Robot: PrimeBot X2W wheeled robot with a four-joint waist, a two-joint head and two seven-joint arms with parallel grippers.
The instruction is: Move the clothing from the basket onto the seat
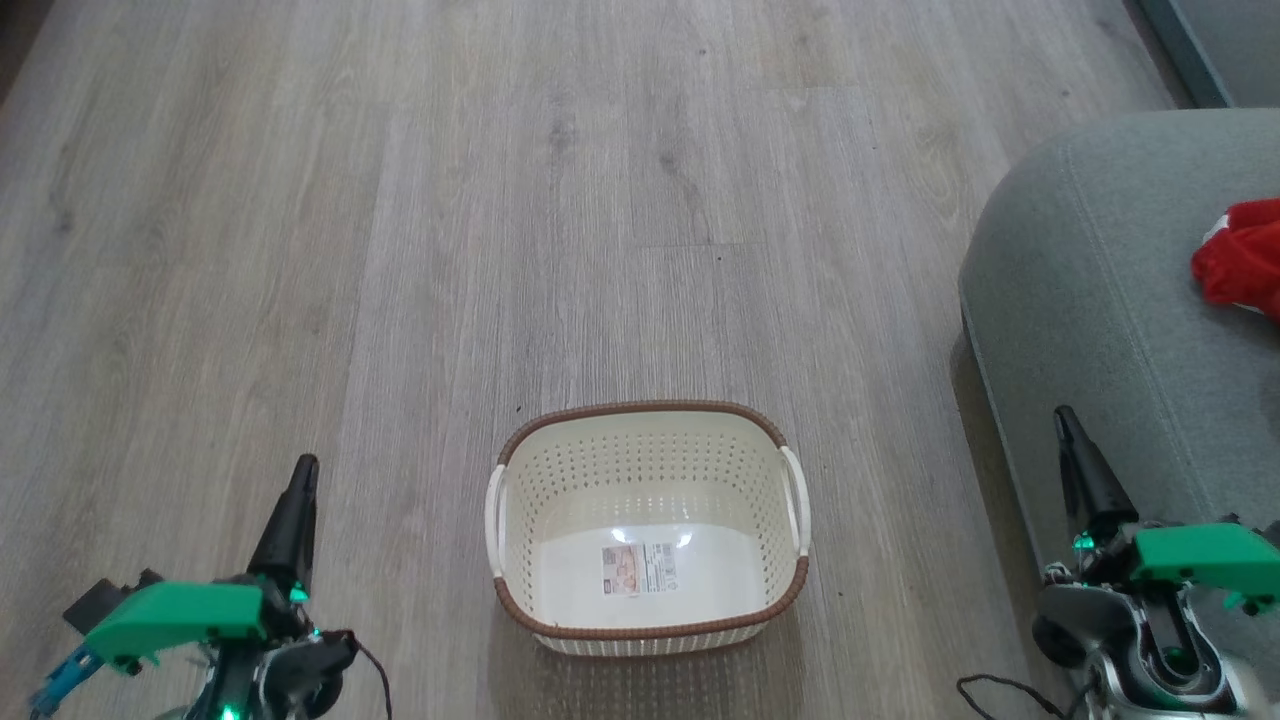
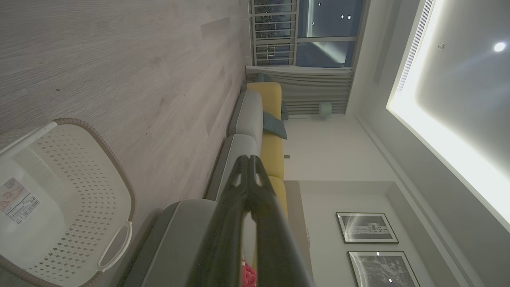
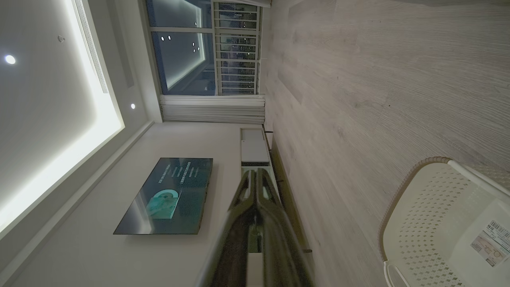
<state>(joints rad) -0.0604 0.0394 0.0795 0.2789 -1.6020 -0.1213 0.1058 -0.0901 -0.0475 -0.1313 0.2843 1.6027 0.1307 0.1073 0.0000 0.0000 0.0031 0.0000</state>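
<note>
The head camera looks steeply down from above onto the floor (image 1: 400,250), near enough that the basket (image 1: 650,470) sits between the left gripper (image 1: 303,478) and the right gripper (image 1: 1066,425). Each wrist camera sits close behind its own fingers (image 2: 275,239), rolled on its side, looking along them low over the floor toward a window (image 3: 187,52). All three views share the basket: right of the right gripper's fingers, left of the left's.
</note>
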